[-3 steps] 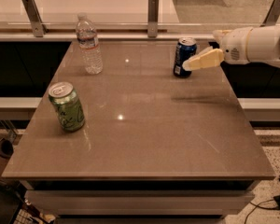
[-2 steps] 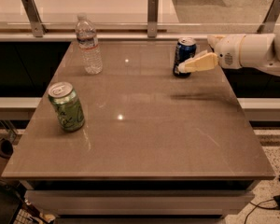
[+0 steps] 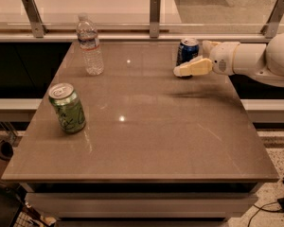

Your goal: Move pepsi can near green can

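We note the hand open, astride the pepsi can on the counter; we judge it light, slick, dentable: grip mid-body, gently.

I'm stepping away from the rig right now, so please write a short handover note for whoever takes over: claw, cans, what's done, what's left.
Claw: at the pepsi can, far right of the table; a grasp cannot be confirmed.
Pepsi can: upright, far from its goal.
Green can: upright near the left edge.
Water bottle: upright at the far left, apart from both cans.
Done: claw is at the pepsi can.
Left: secure the grasp, carry the can across, and set it down beside the green can.
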Controlling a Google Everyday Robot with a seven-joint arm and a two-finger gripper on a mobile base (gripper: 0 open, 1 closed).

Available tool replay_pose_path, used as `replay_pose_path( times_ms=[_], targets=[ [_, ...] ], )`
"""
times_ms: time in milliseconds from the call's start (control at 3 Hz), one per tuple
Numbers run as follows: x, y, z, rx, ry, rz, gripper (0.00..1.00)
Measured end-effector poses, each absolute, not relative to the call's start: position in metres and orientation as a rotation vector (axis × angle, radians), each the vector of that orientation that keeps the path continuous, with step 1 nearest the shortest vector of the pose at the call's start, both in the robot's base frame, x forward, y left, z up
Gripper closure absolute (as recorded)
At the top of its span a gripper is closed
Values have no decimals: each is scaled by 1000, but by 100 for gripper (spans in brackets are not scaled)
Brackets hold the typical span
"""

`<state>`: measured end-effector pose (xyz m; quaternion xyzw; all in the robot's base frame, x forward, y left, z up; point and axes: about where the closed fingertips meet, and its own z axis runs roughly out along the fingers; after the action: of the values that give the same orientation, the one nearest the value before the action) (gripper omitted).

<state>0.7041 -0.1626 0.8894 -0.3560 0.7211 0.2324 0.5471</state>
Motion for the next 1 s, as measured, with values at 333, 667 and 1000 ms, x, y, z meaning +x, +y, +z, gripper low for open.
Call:
replay_pose_path(
  times_ms=[333,667,1000],
  targets=[
    [710,-154,884,-821,1681,586,0],
    [714,-148,881,-804,1654,599,18],
    [714,-145,880,-808,1653,602,41]
  ],
)
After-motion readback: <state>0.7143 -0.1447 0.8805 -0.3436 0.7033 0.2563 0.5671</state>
